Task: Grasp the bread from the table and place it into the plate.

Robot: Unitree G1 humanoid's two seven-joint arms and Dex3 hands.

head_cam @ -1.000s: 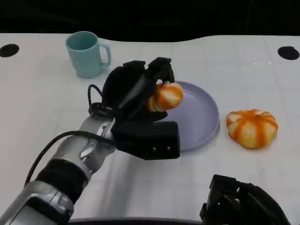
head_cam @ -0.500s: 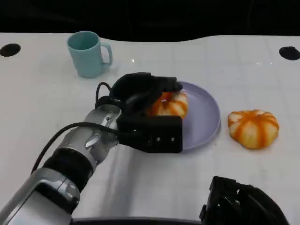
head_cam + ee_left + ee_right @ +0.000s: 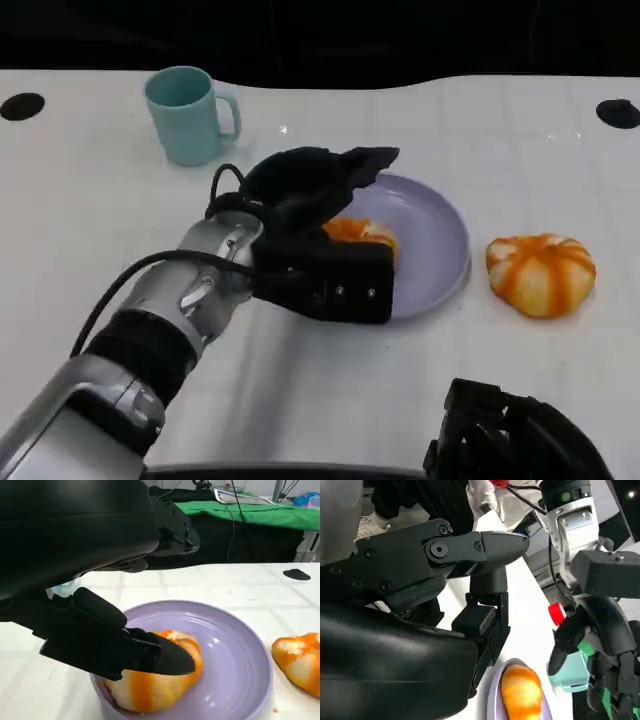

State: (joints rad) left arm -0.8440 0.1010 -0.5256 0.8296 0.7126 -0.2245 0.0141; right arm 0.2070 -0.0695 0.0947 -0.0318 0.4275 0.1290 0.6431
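Since a sec ago the left hand [image 3: 325, 200] has let go: fingers now spread above the orange-striped round bread bun [image 3: 362, 235], which sits in the lilac round plate [image 3: 435, 245] near its left rim. Wrist view shows thumb [image 3: 125, 647] touching bun. Right hand [image 3: 515, 440] at worktop's near edge; grip state can't tell. Second striped bun [image 3: 540, 272] right of plate; teal mug [image 3: 187, 113] near far-left edge.

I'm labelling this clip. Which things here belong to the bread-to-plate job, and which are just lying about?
Job:
- bread, lying in the plate under the opened left hand
- plate, purple

Lying about:
- teal mug, behind the left hand
- second bread on the table beside the plate
- right hand, idle at the near edge
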